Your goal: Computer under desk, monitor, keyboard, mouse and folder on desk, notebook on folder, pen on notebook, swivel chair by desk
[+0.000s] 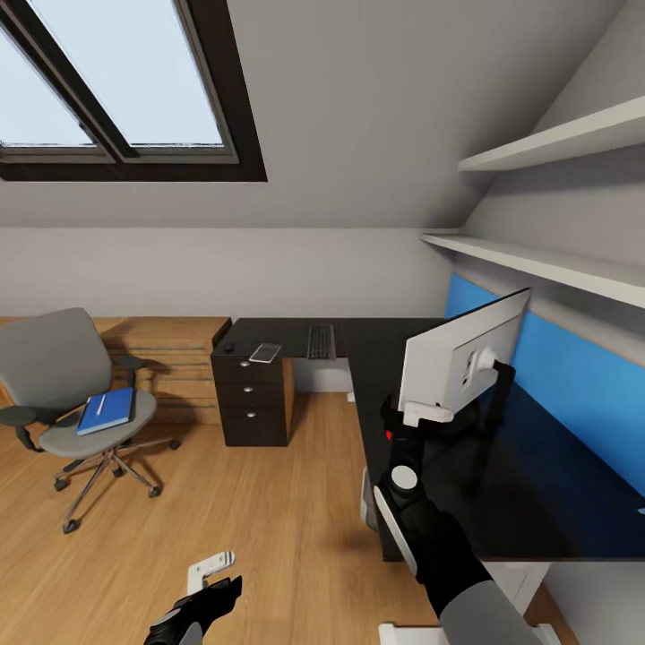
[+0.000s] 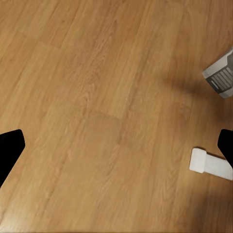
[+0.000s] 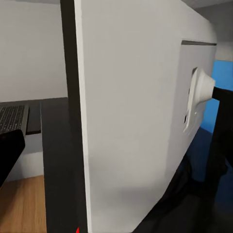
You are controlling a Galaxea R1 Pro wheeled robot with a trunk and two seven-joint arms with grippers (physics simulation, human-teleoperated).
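**Workspace stock, monitor being handled**

Monitor [image 1: 461, 358]: stands on the long arm of the tabletop [image 1: 537, 484], white back turned toward you, screen facing away from the blue wall panel [image 1: 573, 376]. Your right gripper [image 1: 421, 417] is at its lower near edge. From the right wrist view the panel's edge sits between the fingers [image 3: 9, 145], which suggests a grip for turning or shifting the screen; whether they are actually closed on it, you cannot tell.

Keyboard [image 1: 320, 341]: on the short arm of the tabletop, well apart from the monitor, so it likely needs to come nearer.

Mouse [image 1: 228, 347]: small dark object near the far left corner, above the drawer unit [image 1: 253, 399].

Notebook [image 1: 265, 353]: flat on the tabletop between mouse and keyboard, pale edge visible.

Folder [image 1: 107, 411]: blue, lying on the swivel chair [image 1: 72, 394] seat, with a thin white line across it that may be the pen. Not yet moved to the tabletop.

Swivel chair: on the wood floor [image 1: 269, 520] before the wooden dresser [image 1: 170, 358], apart from the drawer unit.

Left gripper [image 1: 210, 587]: low over the floor, fingers spread wide, holding nothing; idle while your right arm works.

Computer: grey tower on the floor under the long arm of the tabletop.
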